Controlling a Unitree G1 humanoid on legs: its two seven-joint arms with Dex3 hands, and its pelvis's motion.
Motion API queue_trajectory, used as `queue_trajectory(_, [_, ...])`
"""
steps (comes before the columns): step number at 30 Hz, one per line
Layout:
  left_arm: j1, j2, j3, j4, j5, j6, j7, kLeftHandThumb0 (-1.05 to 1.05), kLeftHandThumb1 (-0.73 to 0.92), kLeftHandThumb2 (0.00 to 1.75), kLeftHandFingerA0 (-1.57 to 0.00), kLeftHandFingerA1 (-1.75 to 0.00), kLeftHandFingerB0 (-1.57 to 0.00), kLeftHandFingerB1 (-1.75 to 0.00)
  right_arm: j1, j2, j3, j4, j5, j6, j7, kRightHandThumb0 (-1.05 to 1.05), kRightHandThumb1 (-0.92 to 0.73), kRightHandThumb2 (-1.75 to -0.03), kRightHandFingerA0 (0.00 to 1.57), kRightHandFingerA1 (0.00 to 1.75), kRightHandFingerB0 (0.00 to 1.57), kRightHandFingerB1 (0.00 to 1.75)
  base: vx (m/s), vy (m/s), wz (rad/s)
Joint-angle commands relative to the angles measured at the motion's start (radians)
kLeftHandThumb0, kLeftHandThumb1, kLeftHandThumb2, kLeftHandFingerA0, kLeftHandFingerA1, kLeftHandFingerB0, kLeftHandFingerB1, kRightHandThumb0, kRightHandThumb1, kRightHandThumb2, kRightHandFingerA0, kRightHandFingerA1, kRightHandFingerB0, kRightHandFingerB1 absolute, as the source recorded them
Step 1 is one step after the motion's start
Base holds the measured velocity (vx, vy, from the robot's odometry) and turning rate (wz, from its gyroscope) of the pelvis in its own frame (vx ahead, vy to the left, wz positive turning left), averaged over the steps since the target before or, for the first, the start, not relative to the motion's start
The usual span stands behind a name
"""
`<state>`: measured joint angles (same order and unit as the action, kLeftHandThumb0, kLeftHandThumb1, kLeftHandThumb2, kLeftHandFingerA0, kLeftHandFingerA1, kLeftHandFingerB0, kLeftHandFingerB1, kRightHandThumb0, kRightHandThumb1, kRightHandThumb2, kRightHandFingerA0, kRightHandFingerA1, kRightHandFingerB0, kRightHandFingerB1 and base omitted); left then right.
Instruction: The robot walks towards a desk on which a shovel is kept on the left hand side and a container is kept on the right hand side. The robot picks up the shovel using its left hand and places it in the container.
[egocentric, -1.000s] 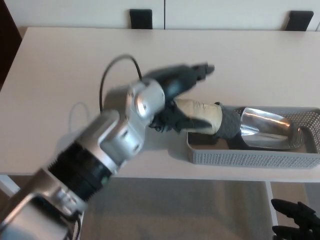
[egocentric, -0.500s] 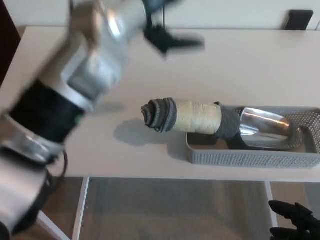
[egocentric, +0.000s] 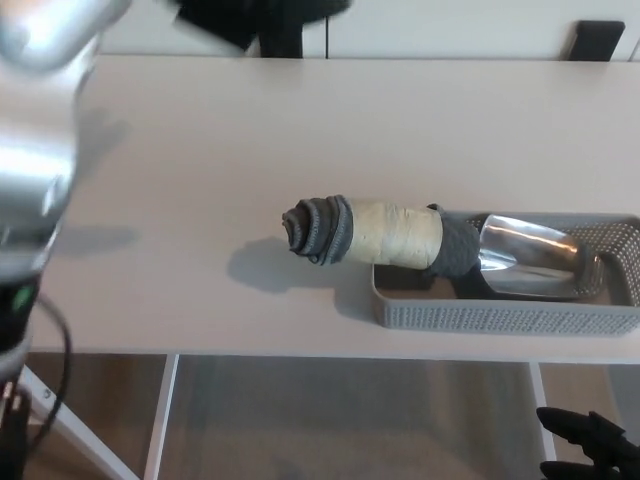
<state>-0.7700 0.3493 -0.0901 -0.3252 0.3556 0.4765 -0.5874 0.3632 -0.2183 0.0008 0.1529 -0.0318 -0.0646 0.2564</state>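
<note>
The shovel (egocentric: 400, 235) lies across the desk with its shiny metal scoop (egocentric: 530, 262) inside the grey mesh container (egocentric: 500, 315) at the right. Its cream and grey wrapped handle sticks out leftward over the container's rim. My left arm (egocentric: 40, 130) is raised at the picture's left, blurred. My left hand (egocentric: 235, 18) is a dark smear at the top edge, far from the shovel, open and holding nothing. My right hand (egocentric: 590, 448) hangs below the desk edge at the bottom right, open and empty.
The pale desk (egocentric: 200, 180) stretches wide to the left of and behind the shovel. Two dark cabinet handles (egocentric: 600, 40) show beyond its far edge. Desk legs and floor show below the near edge.
My left hand has let go of the shovel's handle and swung up and away to the top left. The shovel stays resting in the container. My right hand has not moved.
</note>
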Motion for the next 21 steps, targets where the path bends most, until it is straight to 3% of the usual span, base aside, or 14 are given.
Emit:
queue_trajectory(1, [1.017, -0.088, 0.776, -0.618, -0.749, -0.03, -0.443, -0.68, 0.41, 0.84, 0.0, -0.17, -0.04, -0.27, 0.042, -0.022, -0.026, 0.064, 0.016, -0.046, 0.008, -0.59, -0.77, -0.61, 0.36, 0.45, 0.21, 0.35, 0.0, 0.0, 0.0])
queue_trajectory(3, [1.181, -0.137, 0.799, -0.561, -0.843, -0.15, -0.496, -0.78, 0.44, 0.7, -0.06, -0.19, -0.1, -0.24, 0.037, -0.017, -0.03, 0.062, 0.018, -0.04, 0.0, -0.59, -0.77, -0.61, 0.36, 0.45, 0.21, 0.35, 0.0, 0.0, 0.0])
queue_trajectory(4, [1.267, -0.156, 0.828, -0.555, -0.866, -0.166, -0.532, -0.73, 0.44, 0.86, 0.0, -0.19, -0.11, -0.29, 0.038, -0.014, -0.033, 0.064, 0.024, -0.04, 0.002, -0.62, -0.62, -0.85, 0.28, 0.51, 0.18, 0.45, 0.0, 0.0, 0.0])
queue_trajectory(5, [1.359, -0.174, 0.859, -0.554, -0.887, -0.174, -0.57, -0.73, 0.44, 0.86, 0.0, -0.19, -0.11, -0.29, 0.039, -0.01, -0.037, 0.069, 0.031, -0.042, 0.004, -0.62, -0.62, -0.85, 0.28, 0.51, 0.18, 0.45, 0.0, 0.0, 0.0])
queue_trajectory(6, [1.444, -0.196, 0.887, -0.526, -0.927, -0.212, -0.615, -0.81, 0.44, 0.71, -0.08, -0.22, -0.11, -0.22, 0.039, -0.006, -0.041, 0.069, 0.04, -0.036, 0.006, -0.61, -0.62, -0.85, 0.28, 0.51, 0.18, 0.45, 0.0, 0.0, 0.0])
queue_trajectory(7, [1.509, -0.211, 0.918, -0.5, -0.948, -0.218, -0.656, -0.73, 0.45, 0.86, 0.0, -0.27, -0.15, -0.28, 0.038, -0.007, -0.041, 0.074, 0.04, -0.039, 0.007, -0.62, -0.62, -0.85, 0.27, 0.51, 0.17, 0.45, 0.0, 0.0, 0.0])
queue_trajectory(10, [1.633, -0.2, 1.002, -0.397, -1.002, -0.255, -0.817, -0.77, 0.44, 0.82, -0.07, -0.27, -0.1, -0.29, 0.034, -0.014, -0.045, 0.083, 0.034, -0.045, 0.003, -0.61, -0.62, -0.85, 0.27, 0.51, 0.16, 0.45, 0.0, 0.0, 0.0])
queue_trajectory(14, [1.68, -0.194, 1.017, -0.307, -1.026, -0.296, -0.889, -0.81, 0.52, 0.88, -0.05, -0.38, -0.11, -0.36, 0.032, -0.01, -0.056, 0.085, 0.04, -0.041, -0.005, -0.6, -0.62, -0.84, 0.28, 0.5, 0.19, 0.45, 0.0, 0.0, 0.0])
queue_trajectory(15, [1.699, -0.186, 1.01, -0.284, -1.01, -0.302, -0.903, -0.38, 0.16, 0.84, -0.01, -0.5, 0.0, -0.48, 0.033, -0.011, -0.06, 0.092, 0.044, -0.044, -0.004, -0.55, -0.74, -0.61, 0.34, 0.44, 0.22, 0.36, 0.0, 0.0, 0.0])
queue_trajectory(16, [1.717, -0.183, 1.002, -0.254, -0.995, -0.314, -0.919, -0.8, 0.54, 0.57, -0.13, -0.3, -0.14, -0.27, 0.033, -0.01, -0.063, 0.094, 0.048, -0.044, -0.001, -0.6, -0.61, -0.84, 0.27, 0.5, 0.18, 0.45, 0.0, 0.0, 0.0])
queue_trajectory(17, [1.729, -0.174, 0.986, -0.217, -0.972, -0.324, -0.934, -0.79, 0.5, 0.86, -0.01, -0.36, -0.13, -0.35, 0.035, -0.011, -0.062, 0.093, 0.042, -0.044, -0.007, -0.6, -0.61, -0.84, 0.27, 0.5, 0.18, 0.45, 0.0, 0.0, 0.0])
queue_trajectory(18, [1.739, -0.164, 0.96, -0.182, -0.938, -0.35, -0.937, -0.37, 0.21, 0.86, -0.01, -0.5, 0.0, -0.47, 0.042, -0.011, -0.065, 0.089, 0.042, -0.044, -0.009, -0.61, -0.61, -0.84, 0.27, 0.5, 0.19, 0.44, 0.0, 0.0, 0.0])
queue_trajectory(20, [1.749, -0.155, 0.941, -0.16, -0.914, -0.365, -0.935, -0.37, 0.21, 0.86, -0.01, -0.5, 0.0, -0.47, 0.049, -0.011, -0.068, 0.09, 0.045, -0.047, -0.008, -0.61, -0.61, -0.84, 0.27, 0.5, 0.19, 0.44, 0.0, 0.0, 0.0])
queue_trajectory(21, [1.754, -0.144, 0.904, -0.131, -0.86, -0.403, -0.91, -0.86, 0.54, 0.85, -0.07, -0.38, -0.09, -0.34, 0.055, -0.012, -0.069, 0.092, 0.043, -0.05, -0.008, -0.61, -0.61, -0.84, 0.27, 0.49, 0.18, 0.44, 0.0, 0.0, 0.0])
